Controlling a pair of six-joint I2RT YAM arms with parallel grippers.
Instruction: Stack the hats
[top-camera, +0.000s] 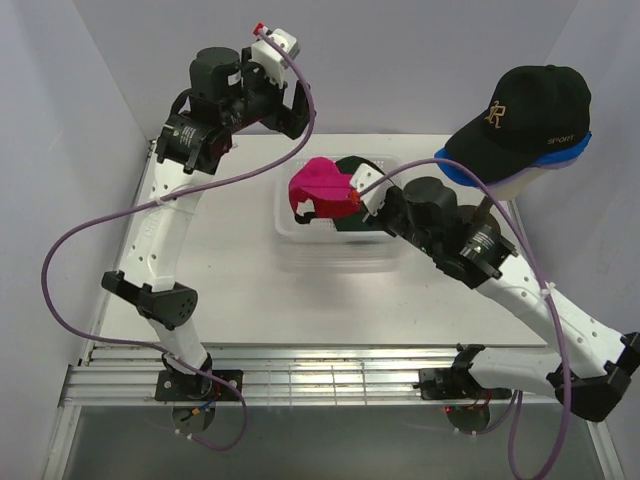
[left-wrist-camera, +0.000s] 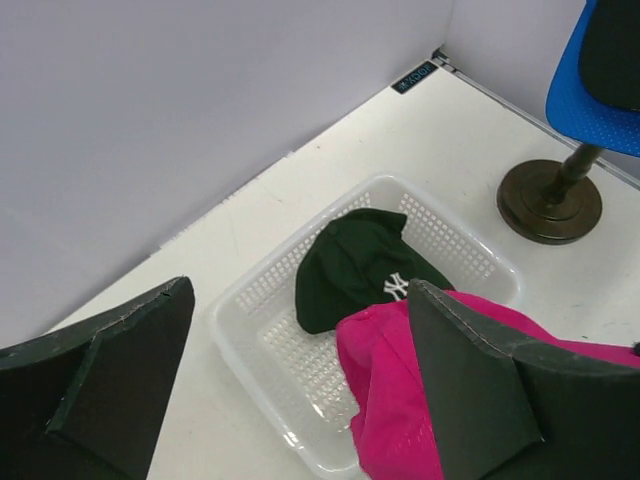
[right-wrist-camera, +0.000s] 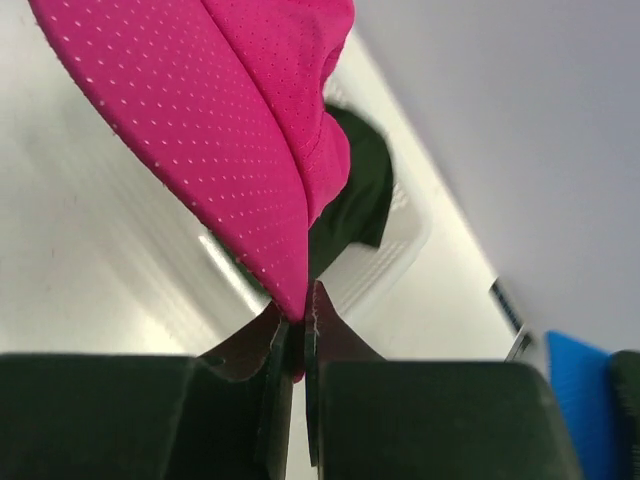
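- The white table (top-camera: 230, 290) is pictured from above, with the mesh basket (top-camera: 340, 262) set toward its far middle.
- The black cap (top-camera: 525, 110) is shown stacked on the blue cap (top-camera: 462, 172) at the far right, raised on a brown stand (left-wrist-camera: 550, 200).
- The magenta cap (top-camera: 322, 190) is held up over the basket's left half, its edge clamped between the closed fingers of the right gripper (right-wrist-camera: 298, 325).
- The dark green cap (left-wrist-camera: 355, 265) is seen lying in the basket, partly hidden by the magenta one.
- The left gripper (left-wrist-camera: 290, 375) is held high by the back wall, beyond the basket's far-left corner, fingers spread wide apart.
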